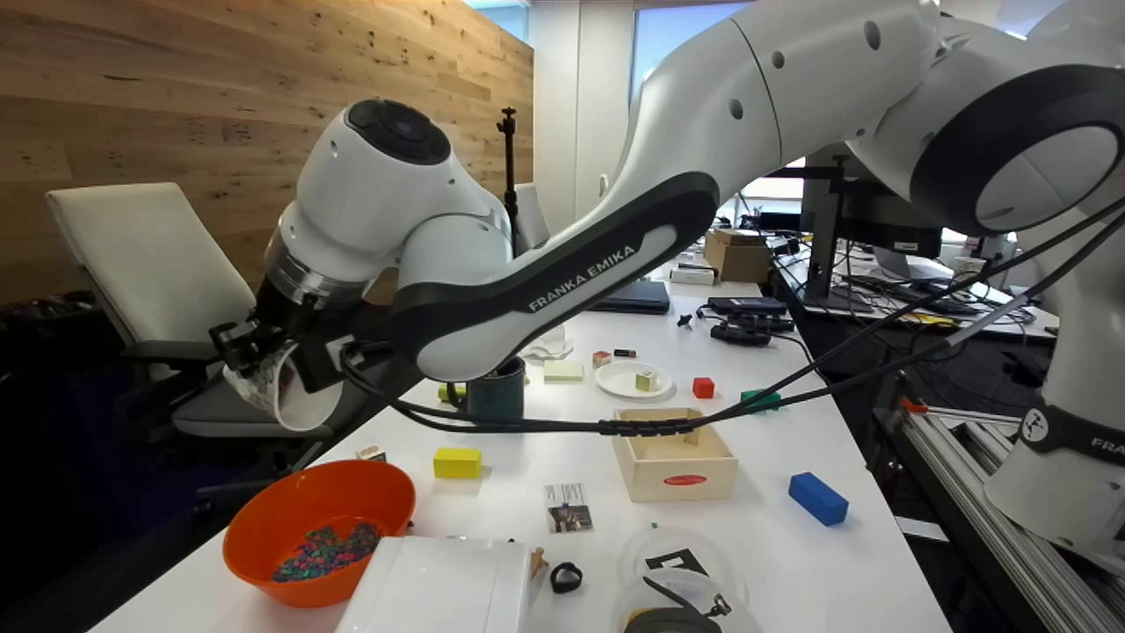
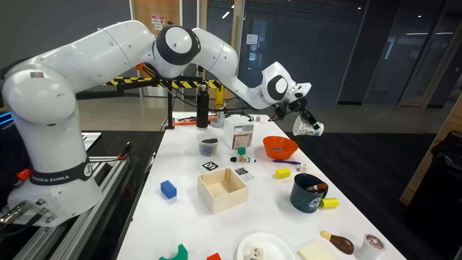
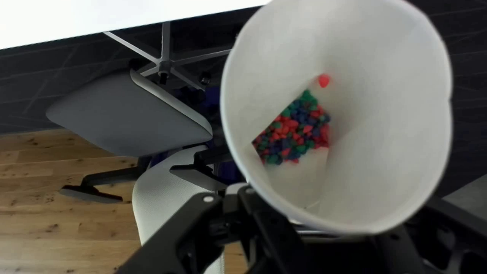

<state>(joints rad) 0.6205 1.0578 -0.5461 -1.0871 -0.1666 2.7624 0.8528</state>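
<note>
- Gripper [image 2: 312, 122]: fingers clamped on the cup's sides; one lies across its outer wall in an exterior view.
- Cup [image 2: 305, 130]: white paper with printing, held clear of the table [image 2: 173, 224]; seen past the long edge away from the robot's base in both exterior views. Tilted onto its side, mouth toward the base.
- Pieces [image 3: 293, 133]: small, red, green and blue, deep inside the cup; one red piece sits apart on the inner wall.
- Bowl [image 1: 369, 483]: orange, on the table near that same edge, apart from the cup. More coloured pieces lie in its bottom.
- White box [image 2: 230, 131]: just beside the bowl, toward the table's middle.
- Purple pen [image 2: 286, 162]: beside the bowl; small cube [image 2: 303, 168] near it, close to the long edge.
- Yellow block [image 1: 457, 463]: near the bowl, between it and the mug [image 2: 305, 196].
- Yellow cylinder [image 2: 329, 203]: beside the mug, on the edge side; contact cannot be told.
- Wooden box [image 2: 232, 200]: well in from both long edges.
- Blue block [image 2: 168, 189]: near the base-side long edge.
- Plate [image 1: 611, 387]: white, on the table, carrying a block [image 1: 646, 381].
- Chair [image 1: 149, 264]: beyond the long edge away from the base.
</note>
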